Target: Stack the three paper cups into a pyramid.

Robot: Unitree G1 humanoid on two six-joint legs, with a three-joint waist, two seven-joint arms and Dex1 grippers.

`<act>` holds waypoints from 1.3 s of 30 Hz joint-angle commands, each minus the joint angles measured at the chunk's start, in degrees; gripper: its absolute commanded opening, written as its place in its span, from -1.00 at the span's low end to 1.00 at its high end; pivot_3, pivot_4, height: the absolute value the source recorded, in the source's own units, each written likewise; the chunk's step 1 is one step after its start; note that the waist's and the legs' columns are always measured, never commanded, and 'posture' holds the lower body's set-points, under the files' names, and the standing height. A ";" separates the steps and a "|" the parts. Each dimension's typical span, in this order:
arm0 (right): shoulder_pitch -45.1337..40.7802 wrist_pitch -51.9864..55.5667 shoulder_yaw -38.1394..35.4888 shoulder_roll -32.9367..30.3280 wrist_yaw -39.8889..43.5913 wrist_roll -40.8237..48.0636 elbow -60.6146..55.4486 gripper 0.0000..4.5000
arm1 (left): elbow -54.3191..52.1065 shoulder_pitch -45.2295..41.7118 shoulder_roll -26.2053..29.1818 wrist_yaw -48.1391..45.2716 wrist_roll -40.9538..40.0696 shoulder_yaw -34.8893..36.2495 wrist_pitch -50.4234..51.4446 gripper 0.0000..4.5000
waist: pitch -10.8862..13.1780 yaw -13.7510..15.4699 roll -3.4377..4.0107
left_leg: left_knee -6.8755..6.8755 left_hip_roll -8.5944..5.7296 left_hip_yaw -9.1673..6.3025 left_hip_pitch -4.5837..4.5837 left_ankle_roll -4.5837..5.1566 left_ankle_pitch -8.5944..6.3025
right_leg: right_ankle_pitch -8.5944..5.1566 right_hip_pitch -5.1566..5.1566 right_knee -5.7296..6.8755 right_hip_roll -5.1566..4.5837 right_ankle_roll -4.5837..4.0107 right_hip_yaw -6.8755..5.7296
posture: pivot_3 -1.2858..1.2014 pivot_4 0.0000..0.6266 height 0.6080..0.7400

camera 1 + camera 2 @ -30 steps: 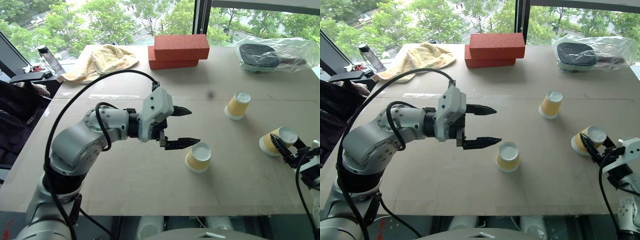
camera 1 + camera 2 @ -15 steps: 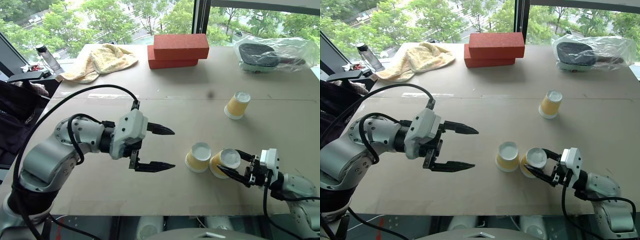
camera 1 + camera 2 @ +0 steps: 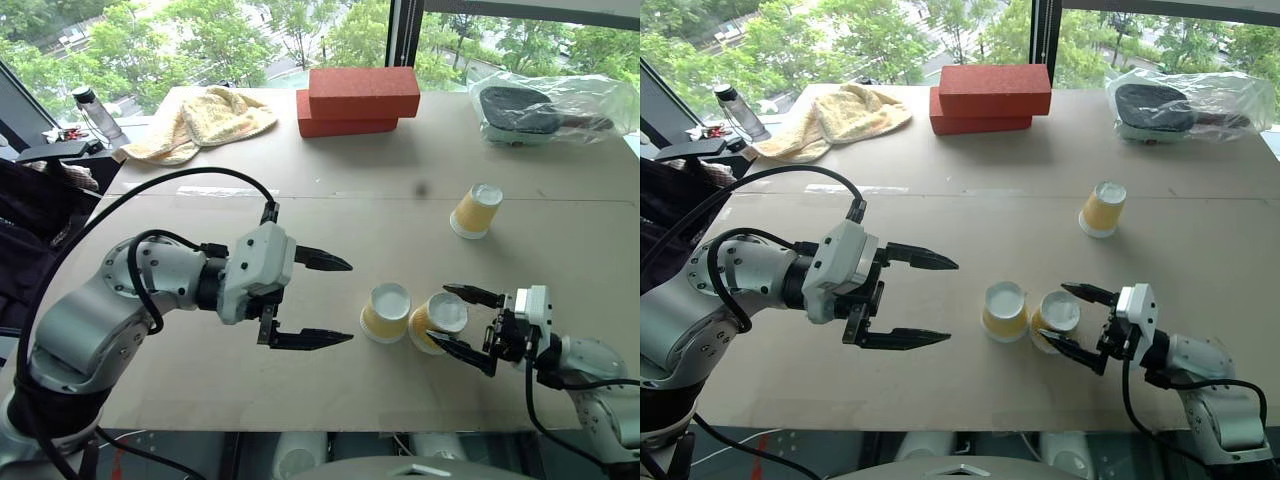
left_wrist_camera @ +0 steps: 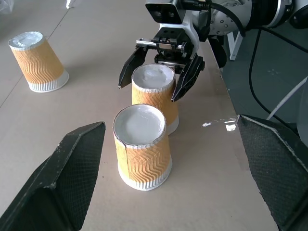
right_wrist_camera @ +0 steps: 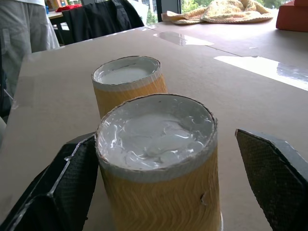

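Since a second ago my right gripper (image 3: 462, 323) has carried its cup (image 3: 437, 321) in from the bench's (image 3: 300, 380) right edge to just beside the near cup (image 3: 385, 312); both stand upside down, side by side near the front. Right fingers now spread, flanking that cup, one on each side. My left gripper (image 3: 335, 301) has drawn back to the left, fingers wide open, holding nothing. Third cup (image 3: 474, 210) stands well apart, farther back on the right.

cups: three yellow-tan ribbed, upside down, white bases up
pair (image 3: 386, 313) (image 3: 437, 322): touching, near table's front edge
third (image 3: 475, 210): apart, toward right edge
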 commanded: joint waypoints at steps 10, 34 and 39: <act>-3.16 3.64 -13.10 -0.61 -11.64 9.84 -9.98 0.97 | 1.64 -0.90 -5.95 6.65 -10.13 4.55 3.27 1.00 | 0.02 -0.37 -0.07 | 0.02 0.07 0.02 0.04 0.00 0.00 | 0.01 0.01 0.06 -0.01 0.01 -0.09 | 0.03 -0.52 0.85; -37.01 4.99 -10.18 7.36 -20.91 -5.00 34.07 0.97 | 10.85 -12.38 -16.09 22.82 6.30 -6.85 6.88 1.00 | 0.06 -0.63 -0.14 | 0.15 -0.02 -0.19 -0.56 -0.24 0.15 | 0.04 -0.49 0.20 0.05 0.03 0.09 | 0.03 -0.52 0.85; -40.01 2.87 -9.19 7.50 -21.79 -8.40 39.47 0.97 | 10.73 -12.35 -16.73 22.13 7.06 -7.02 6.85 1.00 | 0.06 -0.95 -0.14 | 0.15 0.00 -0.21 -0.59 -0.24 0.15 | 0.04 -0.50 0.19 0.04 0.03 0.06 | 0.03 -0.52 0.85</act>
